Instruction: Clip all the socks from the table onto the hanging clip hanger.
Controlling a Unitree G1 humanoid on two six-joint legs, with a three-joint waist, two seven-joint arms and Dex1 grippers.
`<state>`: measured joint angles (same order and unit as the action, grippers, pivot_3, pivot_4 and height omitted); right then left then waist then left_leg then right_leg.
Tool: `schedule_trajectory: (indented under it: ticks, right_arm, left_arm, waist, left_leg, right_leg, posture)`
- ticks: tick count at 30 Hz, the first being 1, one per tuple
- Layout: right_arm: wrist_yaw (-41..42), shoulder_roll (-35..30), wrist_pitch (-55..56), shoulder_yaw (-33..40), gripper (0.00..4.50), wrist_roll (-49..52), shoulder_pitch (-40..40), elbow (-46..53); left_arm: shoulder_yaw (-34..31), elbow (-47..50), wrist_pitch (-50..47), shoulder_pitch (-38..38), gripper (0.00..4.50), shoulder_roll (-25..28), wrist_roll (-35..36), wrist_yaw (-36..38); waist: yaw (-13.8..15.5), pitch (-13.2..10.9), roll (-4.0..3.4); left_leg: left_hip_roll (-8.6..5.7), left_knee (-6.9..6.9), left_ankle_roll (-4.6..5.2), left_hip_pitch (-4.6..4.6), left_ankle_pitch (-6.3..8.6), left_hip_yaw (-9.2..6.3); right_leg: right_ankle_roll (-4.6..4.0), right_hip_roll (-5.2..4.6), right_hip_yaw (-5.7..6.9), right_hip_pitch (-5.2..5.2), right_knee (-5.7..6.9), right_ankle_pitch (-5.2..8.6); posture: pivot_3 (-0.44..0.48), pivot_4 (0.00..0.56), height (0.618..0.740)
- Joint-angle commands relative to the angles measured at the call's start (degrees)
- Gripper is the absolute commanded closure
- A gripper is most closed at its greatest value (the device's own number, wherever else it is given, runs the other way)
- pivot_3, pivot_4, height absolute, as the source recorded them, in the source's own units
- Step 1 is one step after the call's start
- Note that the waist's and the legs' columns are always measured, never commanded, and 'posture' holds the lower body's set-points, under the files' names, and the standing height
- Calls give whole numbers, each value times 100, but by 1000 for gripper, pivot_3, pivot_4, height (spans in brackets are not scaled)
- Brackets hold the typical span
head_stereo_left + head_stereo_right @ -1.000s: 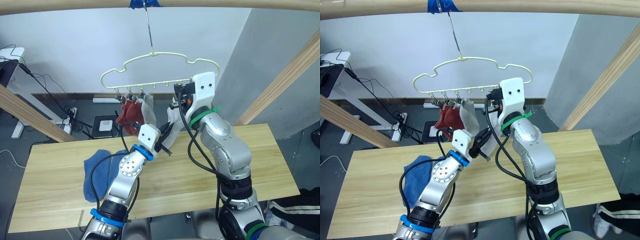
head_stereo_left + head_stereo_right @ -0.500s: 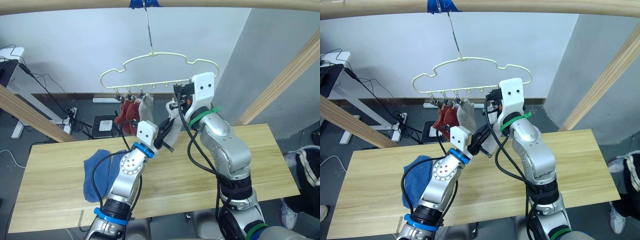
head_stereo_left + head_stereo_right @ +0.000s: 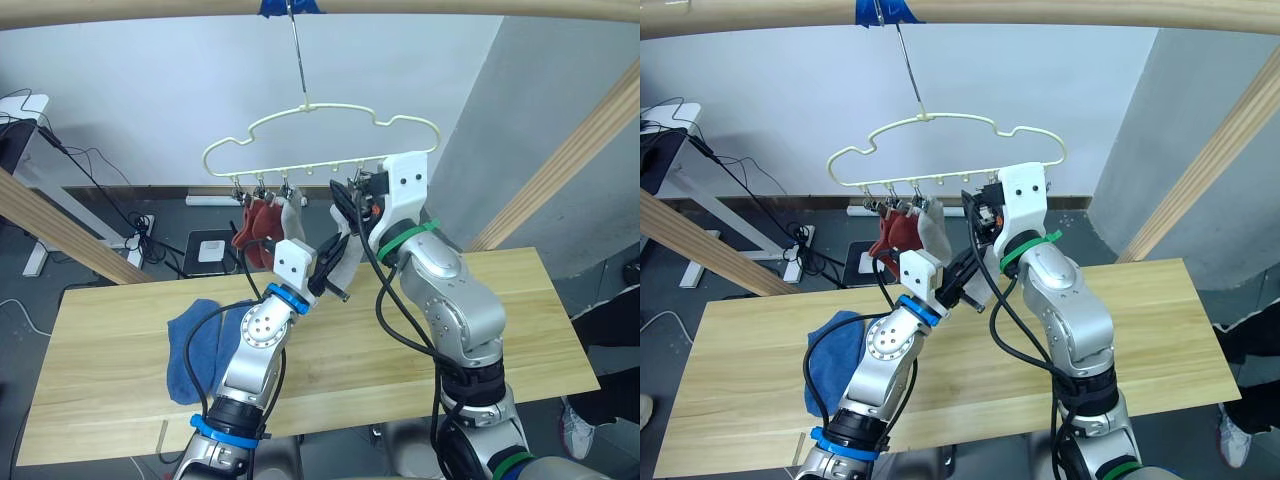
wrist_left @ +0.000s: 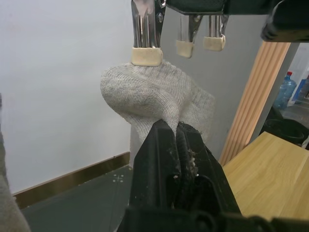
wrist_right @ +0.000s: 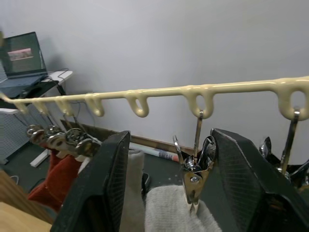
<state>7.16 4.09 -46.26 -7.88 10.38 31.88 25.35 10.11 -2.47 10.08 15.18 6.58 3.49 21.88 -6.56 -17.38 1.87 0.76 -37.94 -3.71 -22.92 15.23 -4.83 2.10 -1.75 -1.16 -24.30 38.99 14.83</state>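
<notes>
Left gripper [image 4: 175, 133] pinches a grey sock [image 4: 159, 99] hanging from a clip [image 4: 147, 29]; right gripper [image 5: 166, 159] stands wide at the clip hanger [image 3: 320, 135].

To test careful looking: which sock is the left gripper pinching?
The light grey sock under a clip, pinched by the left gripper; the red socks hang untouched and the blue socks lie on the table.
</notes>
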Motion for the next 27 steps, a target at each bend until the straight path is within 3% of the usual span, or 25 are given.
schedule_trajectory:
  ticks: [1,10,17,27]
  right_arm:
    - [563,-325,-404,4,1875,604,-265,844]
    - [1198,-1282,-658,-107,1835,1195,-655,1708]
    - [917,-1662,-266,-102,1835,854,-990,1997]
    - [21,-1388,313,-324,1835,-90,-1095,1431]
  left_arm:
    - [32,177,80,-9,4500,86,50,200]
    - [-78,445,-261,-39,2169,410,250,563]
    - [-235,1099,-632,-187,2169,1036,699,1270]
    - [-1038,2208,-1973,-189,2169,2408,2283,2433]
  waist:
    - [1,0,0]
    - [-6,0,0]
    - [-6,0,0]
    - [0,-1,-1]
  left_leg:
    - [0,0,0,0,0,1]
    - [1,-1,2,1,-1,-7]
    - [2,1,2,2,-1,-6]
    - [6,1,1,4,-2,-5]
  right_leg:
    - [0,0,-1,0,-1,0]
    - [1,5,5,3,-1,1]
    - [2,6,2,3,-2,1]
    - [4,10,0,2,-2,3]
  posture:
    - [-205,271,740]
    - [-214,272,740]
    - [-213,269,740]
    - [-181,266,740]
